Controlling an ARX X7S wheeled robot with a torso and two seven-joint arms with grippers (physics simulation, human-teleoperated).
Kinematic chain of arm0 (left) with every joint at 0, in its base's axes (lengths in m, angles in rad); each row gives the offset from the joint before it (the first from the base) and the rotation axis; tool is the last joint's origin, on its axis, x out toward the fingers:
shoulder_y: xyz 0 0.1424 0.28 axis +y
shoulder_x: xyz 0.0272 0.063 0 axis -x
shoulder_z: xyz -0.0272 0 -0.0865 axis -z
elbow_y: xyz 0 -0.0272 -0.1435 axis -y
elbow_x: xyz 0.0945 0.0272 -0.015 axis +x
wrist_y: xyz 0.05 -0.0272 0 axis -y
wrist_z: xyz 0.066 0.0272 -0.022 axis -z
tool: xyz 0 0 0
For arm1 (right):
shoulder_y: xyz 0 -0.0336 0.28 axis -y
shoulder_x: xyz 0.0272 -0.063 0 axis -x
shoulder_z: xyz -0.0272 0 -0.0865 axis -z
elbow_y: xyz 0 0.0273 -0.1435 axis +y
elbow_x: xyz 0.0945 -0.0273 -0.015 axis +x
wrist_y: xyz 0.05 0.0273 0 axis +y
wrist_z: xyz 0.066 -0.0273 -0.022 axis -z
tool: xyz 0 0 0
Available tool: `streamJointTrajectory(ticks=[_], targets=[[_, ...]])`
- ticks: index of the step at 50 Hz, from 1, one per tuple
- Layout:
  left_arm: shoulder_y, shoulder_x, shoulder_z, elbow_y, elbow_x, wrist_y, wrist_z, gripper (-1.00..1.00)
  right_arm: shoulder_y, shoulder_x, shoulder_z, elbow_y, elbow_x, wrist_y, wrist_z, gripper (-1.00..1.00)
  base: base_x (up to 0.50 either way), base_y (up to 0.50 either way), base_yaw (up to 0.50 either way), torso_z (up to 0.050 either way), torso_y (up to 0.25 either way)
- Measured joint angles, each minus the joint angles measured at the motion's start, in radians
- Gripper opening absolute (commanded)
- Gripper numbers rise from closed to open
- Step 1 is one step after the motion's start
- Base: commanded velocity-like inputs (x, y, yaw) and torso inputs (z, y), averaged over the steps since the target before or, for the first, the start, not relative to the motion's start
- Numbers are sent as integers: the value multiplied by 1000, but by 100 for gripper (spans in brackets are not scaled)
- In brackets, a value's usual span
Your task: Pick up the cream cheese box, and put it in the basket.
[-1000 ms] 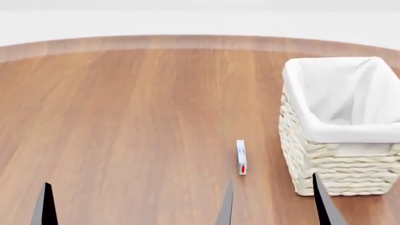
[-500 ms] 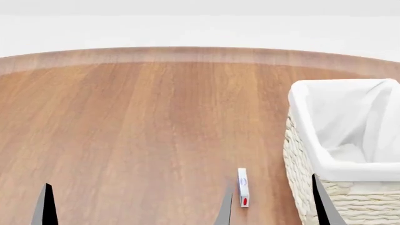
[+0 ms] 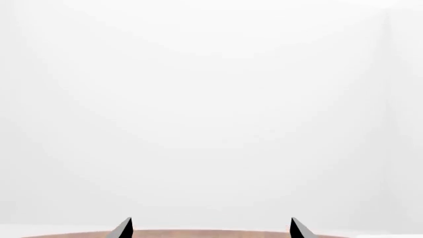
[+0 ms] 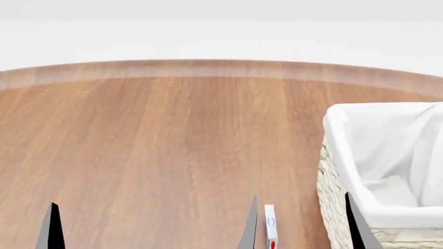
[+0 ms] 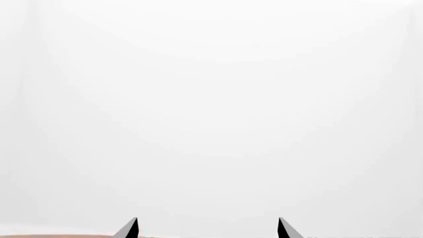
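The cream cheese box [image 4: 270,227] stands on its thin edge on the wooden table [image 4: 159,150], just beside the basket [image 4: 332,202] on the side away from the frame's edge, apart from the wicker with a strip of bare wood between them. Only its upper part shows in the head view: the picture's lower edge cuts it off, so a blue mark and the start of a red one are visible and nothing below. The basket is cut off too, by the side and lower edges; one corner of its woven wall and part of the white cloth lining [image 4: 387,155] folded over the rim are all that can be made out.

Of the right gripper [image 4: 302,228], only two dark fingertips rise from the lower edge of the head view, one just beside the box, the other in front of the basket's wall. They stand well apart, so the pincer is spread wide and holds nothing; the right wrist view shows the same two tips [image 5: 130,229] parted against a blank white background. The left gripper [image 3: 207,229] shows two parted tips in its wrist view, above a thin sliver of table, so it too is spread and empty. In the head view just one of its tips [image 4: 51,228] appears, far from the basket.

Compared with the earlier head pictures, the box and basket sit lower in the frame and the table's far edge has dropped with them; the box was whole before and is now clipped. The fingertips sit at the same spots in the frame.
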Motion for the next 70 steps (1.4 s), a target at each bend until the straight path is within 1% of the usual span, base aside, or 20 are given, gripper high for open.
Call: streamJointTrajectory(ticks=[9,17,27,36,40,44,53,60,70], targets=[[-2,-6,1,1,-4,6,-6,100,23,-1,-8,-20,-8,72,13,100,24,0,0,0,0],[-3,-11,-3,4,-10,5,-14,100,113,-10,-24,-111,-23,237,20,100,0,0,0,0,0],[-6,-18,-8,4,-20,7,-22,100,357,-28,-51,-194,-18,516,2,100,0,0,0,0,0],[-8,-25,-15,6,-30,8,-30,100,610,-58,-44,-107,21,669,-42,100,0,0,0,0,0],[-8,-28,-17,9,-32,8,-34,100,713,-76,-37,-8,41,693,-68,100,0,0,0,0,0],[-8,-32,-21,12,-35,6,-38,100,806,-91,-40,138,51,679,-93,100,0,0,0,0,0],[-8,-39,-21,24,-33,0,-48,100,969,-131,-50,566,55,561,-134,100,0,0,0,0,0],[-9,-43,-18,31,-36,-5,-53,100,1044,-173,-57,880,56,439,-145,100,0,0,0,0,0],[-12,-46,-11,38,-38,-11,-61,100,1113,-229,-78,1209,66,297,-153,100,0,0,0,0,0]])
